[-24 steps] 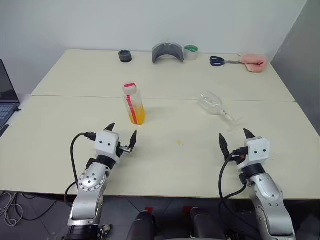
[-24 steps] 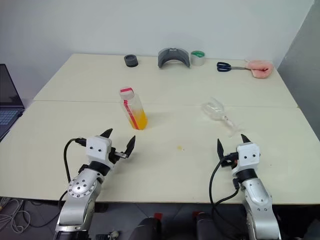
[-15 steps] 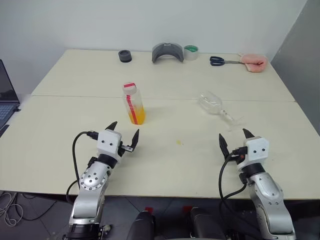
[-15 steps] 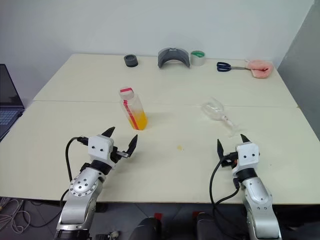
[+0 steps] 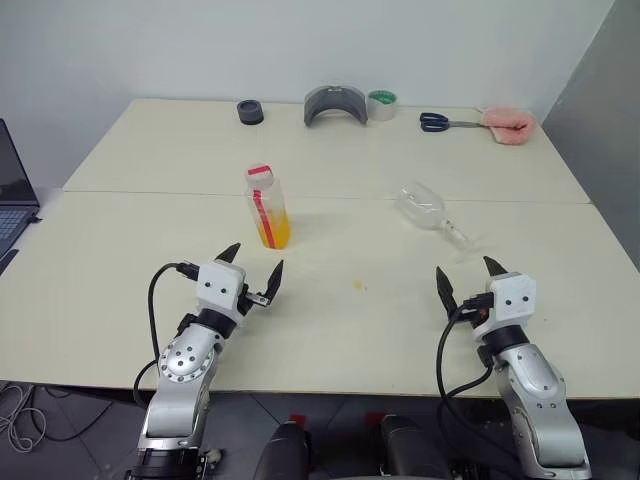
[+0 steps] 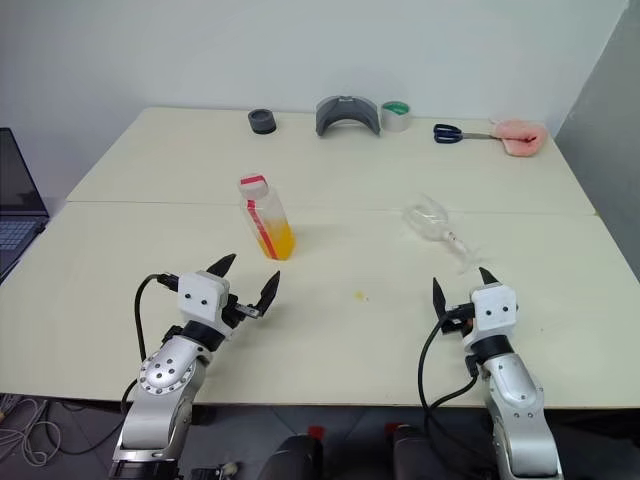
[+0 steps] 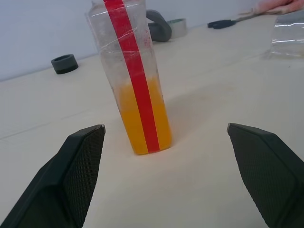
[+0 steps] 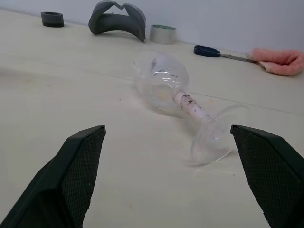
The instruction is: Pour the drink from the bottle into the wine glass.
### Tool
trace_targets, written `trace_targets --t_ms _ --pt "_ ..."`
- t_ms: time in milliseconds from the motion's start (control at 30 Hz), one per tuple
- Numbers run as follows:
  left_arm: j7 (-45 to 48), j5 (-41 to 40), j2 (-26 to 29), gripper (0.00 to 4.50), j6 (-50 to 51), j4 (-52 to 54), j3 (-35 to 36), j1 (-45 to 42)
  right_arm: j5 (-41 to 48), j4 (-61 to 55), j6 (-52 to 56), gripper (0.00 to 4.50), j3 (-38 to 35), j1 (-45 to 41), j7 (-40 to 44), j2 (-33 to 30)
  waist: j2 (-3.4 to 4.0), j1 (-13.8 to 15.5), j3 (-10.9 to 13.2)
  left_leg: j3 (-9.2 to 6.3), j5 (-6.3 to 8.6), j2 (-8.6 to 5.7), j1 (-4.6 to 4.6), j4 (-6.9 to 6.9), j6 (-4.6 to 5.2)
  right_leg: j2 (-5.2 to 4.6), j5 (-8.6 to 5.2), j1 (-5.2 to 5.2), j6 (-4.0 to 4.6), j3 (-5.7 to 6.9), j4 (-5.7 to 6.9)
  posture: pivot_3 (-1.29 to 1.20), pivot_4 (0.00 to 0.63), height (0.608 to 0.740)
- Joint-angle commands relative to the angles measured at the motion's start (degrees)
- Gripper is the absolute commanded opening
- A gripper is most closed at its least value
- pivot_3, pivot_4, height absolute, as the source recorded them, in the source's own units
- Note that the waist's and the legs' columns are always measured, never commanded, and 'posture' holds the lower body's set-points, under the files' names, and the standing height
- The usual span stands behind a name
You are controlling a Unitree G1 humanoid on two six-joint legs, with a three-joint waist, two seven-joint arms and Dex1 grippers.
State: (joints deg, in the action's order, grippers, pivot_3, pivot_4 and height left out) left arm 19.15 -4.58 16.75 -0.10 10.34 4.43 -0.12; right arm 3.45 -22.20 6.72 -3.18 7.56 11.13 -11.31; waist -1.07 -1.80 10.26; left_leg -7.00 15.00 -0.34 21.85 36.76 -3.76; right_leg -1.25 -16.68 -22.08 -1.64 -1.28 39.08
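Two things must be handled before any pouring: the bottle (image 5: 267, 206) stands upright and capped near the table's (image 5: 330, 330) middle seam, a third or so full of the drink (image 7: 142, 118), while the wine glass (image 5: 432, 214) lies on its side to the right of the bottle, foot toward the robot. Both grippers hover empty with fingers spread wide, the left gripper (image 5: 254, 268) just short of the bottle and the right gripper (image 5: 464, 278) short of the glass foot. I judge the step in hand to be the approach. To do it well, the right should take the stem (image 8: 190, 105) rather than the round bowl and stand the glass up first; the left should centre its fingers on the bottle's flat sides, low enough to steady it.
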Motion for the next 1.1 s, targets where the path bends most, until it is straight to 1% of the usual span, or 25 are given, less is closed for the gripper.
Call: trace_targets --t_ms 33,233,333,533,800,867,1100 --pt "-0.2 -0.9 0.2 4.43 0.8 2.4 0.6 -0.1 0.1 -3.2 0.4 4.5 0.1 -0.9 0.2 -0.6 0.0 0.0 0.0 0.0 0.0 0.0 0.0 0.0 0.0 0.0 0.0 0.0 0.0 0.0 0.0 0.0 0.15 0.74" --pt "-0.9 -0.7 0.0 4.43 4.5 4.8 0.3 -0.7 0.1 -2.7 -1.3 4.5 0.9 -0.3 2.9 -2.5 0.0 0.0 0.0 0.0 0.0 -0.01 0.0 0.0 0.0 0.0 0.0 0.0 0.0 0.01 0.0 0.0 0.15 0.74" --pt "-1.1 -1.0 -0.1 4.43 6.8 5.9 0.2 -1.4 2.7 -3.6 -1.7 4.5 2.7 -0.8 8.7 -5.4 0.0 0.0 0.0 0.0 0.0 0.0 0.0 0.0 0.0 0.01 0.0 0.0 0.0 0.01 0.0 0.0 0.15 0.74" --pt "-1.8 -3.6 -0.5 4.43 14.2 7.3 1.1 -4.7 11.8 -10.0 6.2 4.5 5.8 -5.4 20.6 -12.9 0.0 -0.1 0.0 -0.03 0.0 0.0 0.0 0.02 0.01 0.02 0.0 0.02 0.0 0.05 0.0 0.0 0.15 0.74" --pt "-3.1 -4.4 -0.5 4.43 20.2 5.1 1.6 -11.3 19.6 -13.2 14.6 4.5 7.9 -10.6 29.0 -19.2 -0.02 0.0 0.0 -0.1 0.0 -0.04 0.03 0.07 0.0 0.01 0.0 0.09 -0.01 0.14 -0.04 0.0 0.15 0.74" --pt "-3.4 -4.6 -0.6 4.43 20.7 4.1 2.0 -12.5 20.5 -12.7 15.1 4.5 7.6 -11.5 30.1 -19.9 -0.02 0.0 0.0 -0.11 0.0 -0.03 0.02 0.07 0.01 0.01 0.0 0.09 -0.01 0.15 -0.05 0.0 0.15 0.74" --pt "-3.6 -3.8 0.2 4.43 20.3 -0.5 1.4 -16.7 21.3 -10.1 14.9 4.5 6.9 -13.6 30.3 -19.5 -0.03 0.1 0.0 -0.11 0.0 -0.04 0.03 0.09 0.0 0.0 0.0 0.09 -0.01 0.16 -0.04 0.0 0.15 0.74"
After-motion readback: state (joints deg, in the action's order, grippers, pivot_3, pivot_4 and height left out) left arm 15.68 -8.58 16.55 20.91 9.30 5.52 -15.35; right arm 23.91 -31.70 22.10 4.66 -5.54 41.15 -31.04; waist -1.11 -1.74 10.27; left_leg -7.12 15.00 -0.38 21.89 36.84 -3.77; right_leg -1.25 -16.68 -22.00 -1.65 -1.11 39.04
